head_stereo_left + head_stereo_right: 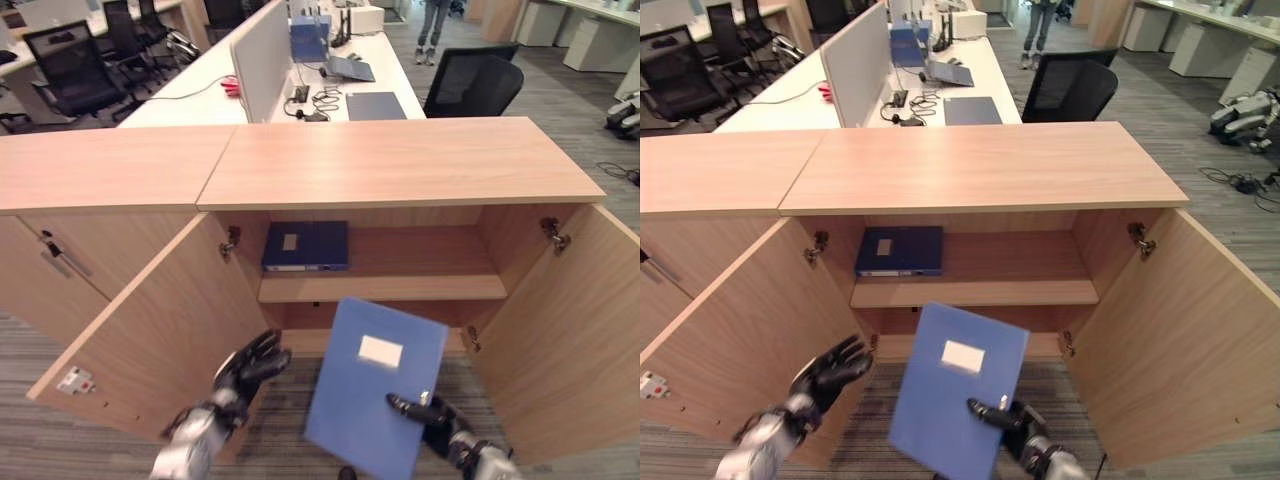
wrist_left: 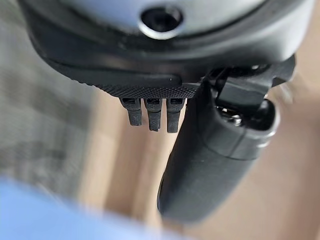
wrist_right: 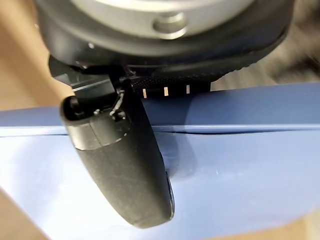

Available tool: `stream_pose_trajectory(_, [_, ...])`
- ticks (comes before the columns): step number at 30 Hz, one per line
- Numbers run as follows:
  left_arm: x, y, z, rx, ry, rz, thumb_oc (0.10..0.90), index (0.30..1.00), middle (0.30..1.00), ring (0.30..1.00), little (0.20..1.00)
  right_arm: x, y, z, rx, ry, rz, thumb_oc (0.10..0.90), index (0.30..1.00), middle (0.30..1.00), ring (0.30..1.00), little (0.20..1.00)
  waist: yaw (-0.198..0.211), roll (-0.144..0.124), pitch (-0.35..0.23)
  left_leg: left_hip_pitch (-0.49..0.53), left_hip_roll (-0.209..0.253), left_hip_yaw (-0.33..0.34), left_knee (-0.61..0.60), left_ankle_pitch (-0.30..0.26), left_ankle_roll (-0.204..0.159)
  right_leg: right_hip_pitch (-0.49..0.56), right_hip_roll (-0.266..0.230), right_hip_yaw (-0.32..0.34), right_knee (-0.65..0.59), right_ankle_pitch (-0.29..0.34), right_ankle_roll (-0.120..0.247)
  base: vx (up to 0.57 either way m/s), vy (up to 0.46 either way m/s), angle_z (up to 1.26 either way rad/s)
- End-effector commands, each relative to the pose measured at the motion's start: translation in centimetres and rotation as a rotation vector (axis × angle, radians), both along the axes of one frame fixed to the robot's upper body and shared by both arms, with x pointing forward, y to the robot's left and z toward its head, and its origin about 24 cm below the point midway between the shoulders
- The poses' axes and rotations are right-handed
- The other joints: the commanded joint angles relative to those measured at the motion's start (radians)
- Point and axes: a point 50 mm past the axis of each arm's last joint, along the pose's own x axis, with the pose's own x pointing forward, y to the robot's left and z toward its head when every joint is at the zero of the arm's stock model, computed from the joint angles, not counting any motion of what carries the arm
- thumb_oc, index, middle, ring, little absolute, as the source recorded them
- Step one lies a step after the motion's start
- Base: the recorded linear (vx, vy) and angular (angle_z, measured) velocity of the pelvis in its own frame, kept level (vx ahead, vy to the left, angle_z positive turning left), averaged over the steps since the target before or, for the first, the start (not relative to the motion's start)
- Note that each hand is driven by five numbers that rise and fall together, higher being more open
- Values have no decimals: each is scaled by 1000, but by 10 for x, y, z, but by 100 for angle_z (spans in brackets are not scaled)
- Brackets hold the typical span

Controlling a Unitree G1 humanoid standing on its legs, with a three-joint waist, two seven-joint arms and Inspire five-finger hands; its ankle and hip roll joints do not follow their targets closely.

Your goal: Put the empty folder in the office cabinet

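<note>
Blue folder (image 1: 372, 385), held tilted in front of the open office cabinet (image 1: 400, 160), below the level of the shelf (image 1: 385, 287) and outside the cabinet's front edge. Pinched near the middle of its right edge by the right hand (image 1: 432, 413): thumb laid across the front face, remaining fingers hidden behind the cover; grip confirmed in the right wrist view, thumb pressed flat on the blue surface (image 3: 200, 165). White rectangular label (image 1: 380, 351) on the front face, no writing readable.

Left hand (image 1: 248, 368) raised just left of the folder, apart from it, fingers spread and loosely bent, holding nothing; close to the inner face of the left door (image 1: 150, 350).

Both doors swung wide: left door angled outward, right door (image 1: 560, 330) likewise, with carpeted floor (image 1: 280, 430) between them. Folder's upper corner near the shelf's front edge, not touching it.

On the shelf, a dark blue binder (image 1: 305, 245) lying flat at the left end, with a pale label on top, text too small to read. Rest of the shelf to the right of the binder bare, as far as the right side wall. Lower compartment mostly hidden behind the folder.

Beyond the cabinet top, desks (image 1: 370, 70) with cables and office chairs (image 1: 470, 85).
</note>
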Motion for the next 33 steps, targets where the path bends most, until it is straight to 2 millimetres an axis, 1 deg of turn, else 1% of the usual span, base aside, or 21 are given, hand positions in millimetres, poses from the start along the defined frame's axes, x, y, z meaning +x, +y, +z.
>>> stream_pose_trajectory(1, [33,17,20,56,-112,61,800,900,900,900,900,58,12,45,-96,-278,114,400,300,300,300,300,18,-5,13,82,3,-29,-5,-134,-39,-82,-104,-51,89,139,61,30,83,-14])
stream_pose_trajectory(4, [13,23,-2,41,4,160,800,900,900,900,900,61,6,44,-129,-268,89,400,300,300,300,300,21,3,31,101,1,-17,-5,-141,-22,-127,-145,-80,221,181,51,43,118,-9])
stream_pose_trajectory(6, [8,25,-6,37,30,183,800,900,900,900,900,62,5,44,-133,-265,84,400,300,300,300,300,23,5,37,105,3,-10,-5,-143,-20,-144,-157,-95,262,184,47,30,70,-9])
stream_pose_trajectory(7, [-4,29,-16,36,91,228,800,900,900,900,900,64,6,42,-141,-258,75,400,300,300,300,300,33,12,41,110,9,2,-5,-146,-23,-156,-178,-132,284,171,37,63,69,-12])
stream_pose_trajectory(8, [-10,30,-20,29,119,254,800,900,900,900,900,64,6,42,-143,-255,76,400,300,300,300,300,34,9,42,118,4,6,-5,-153,-23,-155,-202,-158,286,161,36,152,83,-24])
stream_pose_trajectory(9, [-28,33,-31,25,199,307,800,900,900,900,900,66,6,41,-124,-248,47,400,300,300,300,300,43,9,32,121,4,17,-5,-163,-29,-157,-220,-201,229,165,38,154,21,-25])
stream_pose_trajectory(11, [-41,32,-40,12,257,356,800,900,900,900,900,70,7,42,-75,-260,-9,400,300,300,300,300,43,18,36,122,13,12,-5,-166,-39,-192,-191,-203,165,161,39,146,-51,-31])
stream_pose_trajectory(12, [-58,28,-49,12,342,355,800,900,900,900,900,75,12,45,23,-285,-102,400,300,300,300,300,35,17,47,129,11,0,-5,-172,-48,-223,-157,-181,30,210,56,162,-93,-23])
stream_pose_trajectory(15, [-73,23,-58,19,435,311,800,900,900,900,900,86,32,50,317,-333,-287,400,300,300,300,300,19,8,67,158,4,-11,-5,-191,-60,-263,-119,-148,-136,304,86,229,-86,-7])
stream_pose_trajectory(16, [-79,24,-61,54,485,214,800,900,900,900,900,92,39,54,383,-352,-303,400,300,300,300,300,1,-2,74,187,-1,-27,-5,-207,-70,-285,-94,-123,-232,354,103,334,-98,20])
stream_pose_trajectory(18, [-84,36,-57,102,504,159,800,900,900,900,900,95,33,71,413,-434,-283,400,300,300,300,300,-22,-14,64,220,-4,-63,-5,-236,-81,-280,-79,-101,-305,391,107,424,-147,39])
stream_pose_trajectory(19, [-87,44,-55,121,504,176,800,900,900,900,900,95,29,77,426,-471,-293,400,300,300,300,300,-23,-16,54,226,-6,-75,-5,-248,-83,-270,-80,-104,-303,408,102,298,-113,67])
stream_pose_trajectory(20, [-88,44,-55,121,504,176,800,900,900,900,900,94,29,77,426,-470,-293,400,300,300,300,300,-24,-16,54,227,-5,-76,-5,-248,-83,-269,-80,-106,-303,407,102,311,-162,80])
stream_pose_trajectory(21, [-94,47,-55,123,518,223,800,900,900,900,900,97,22,88,449,-541,-317,400,300,300,300,300,-32,-10,43,227,11,-93,-5,-254,-86,-274,-73,-105,-288,421,95,208,-116,93])
stream_pose_trajectory(22, [-94,47,-55,123,517,223,800,900,900,900,900,97,22,88,449,-541,-317,400,300,300,300,300,-34,-9,41,226,12,-95,-5,-254,-86,-276,-73,-107,-287,420,95,420,-257,87])
stream_pose_trajectory(23, [-97,47,-56,120,526,246,800,900,900,900,900,102,17,101,462,-608,-339,400,300,300,300,300,-42,3,39,216,37,-111,-5,-256,-93,-304,-67,-121,-251,404,79,293,-187,67])
stream_pose_trajectory(26, [-108,45,-59,136,585,221,800,900,900,900,900,110,8,120,478,-690,-370,400,300,300,300,300,-48,30,42,192,72,-122,-5,-259,-109,-343,-57,-138,-210,373,56,308,-199,24])
stream_pose_trajectory(27, [-111,43,-61,139,612,201,800,900,900,900,900,116,6,136,491,-754,-356,400,300,300,300,300,-54,45,47,148,92,-122,-5,-250,-123,-388,-51,-143,-195,355,44,175,-153,0])
stream_pose_trajectory(28, [-111,44,-61,139,611,201,800,900,900,900,900,116,6,136,491,-754,-356,400,300,300,300,300,-54,41,45,143,88,-123,-5,-246,-123,-392,-55,-142,-195,358,44,151,-160,12])
stream_pose_trajectory(32, [-97,35,-62,127,574,170,800,900,900,900,900,128,6,165,504,-856,-327,400,300,300,300,300,-47,61,65,66,110,-122,-5,-222,-145,-447,-45,-146,-175,315,19,106,-125,20])
stream_pose_trajectory(33, [-91,31,-62,131,558,148,800,900,900,900,900,132,7,174,514,-889,-325,400,300,300,300,300,-47,66,75,48,111,-126,-5,-204,-151,-463,-48,-149,-167,307,15,88,-122,9])
